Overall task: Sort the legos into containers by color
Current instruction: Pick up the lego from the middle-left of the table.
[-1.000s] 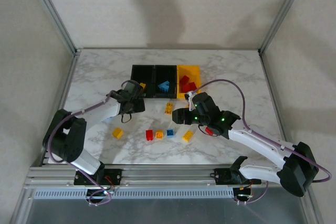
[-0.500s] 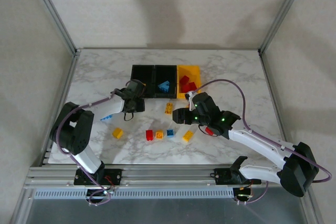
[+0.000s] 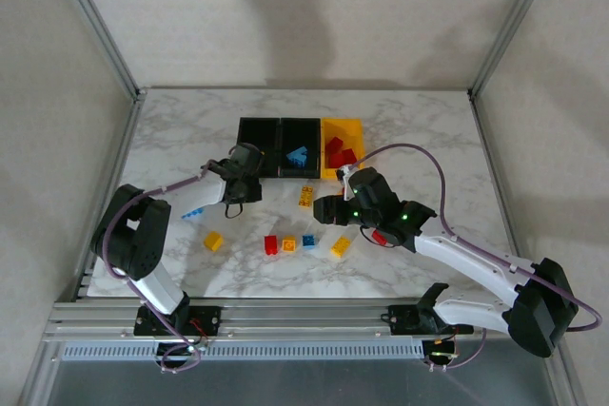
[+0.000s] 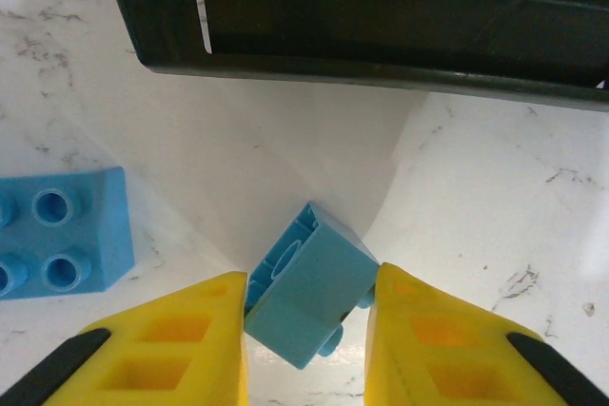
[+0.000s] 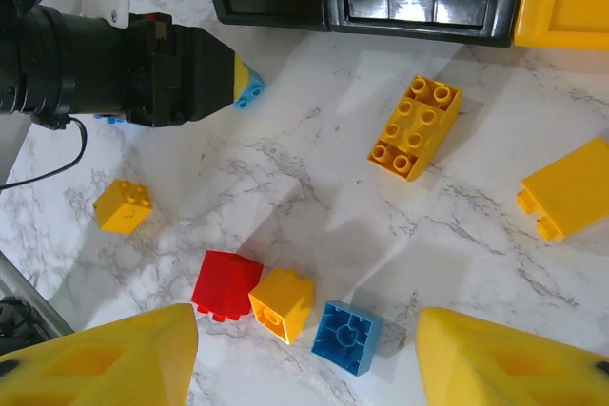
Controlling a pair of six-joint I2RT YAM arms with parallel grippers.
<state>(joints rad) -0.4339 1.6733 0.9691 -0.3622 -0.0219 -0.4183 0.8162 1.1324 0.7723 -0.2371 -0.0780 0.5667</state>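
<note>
- The left gripper (image 4: 311, 278) has its jaws closed in to the width of the light blue brick (image 4: 314, 303). Both fingertips look to be touching it, so I'd call that a grip, though the brick is resting on the table (image 4: 476, 197).
- The brick sits right between the tips, tipped on its side and twisted off square to the jaws. The hollow underside faces ahead and toward the left finger, and the studs point back toward the right finger.
- It's a blocky little piece with no real long axis. The stud axis runs diagonally across the jaw line, so my guess is it could rotate a bit when lifted.
- The left bin (image 4: 381, 45) is dead ahead of this gripper, and it has an orange brick in it.
- The blues are in the middle bin (image 5: 419, 9), so the drop spot is ahead and off to the gripper's right.
- The left arm is obviously the one for this brick.
- There's another blue brick (image 4: 57, 235) lying flat, studs up, just off to the left of the left finger.
- The right gripper (image 5: 303, 322) is wide open and holding nothing. It hangs over the loose bricks, well away from the light blue one.
</note>
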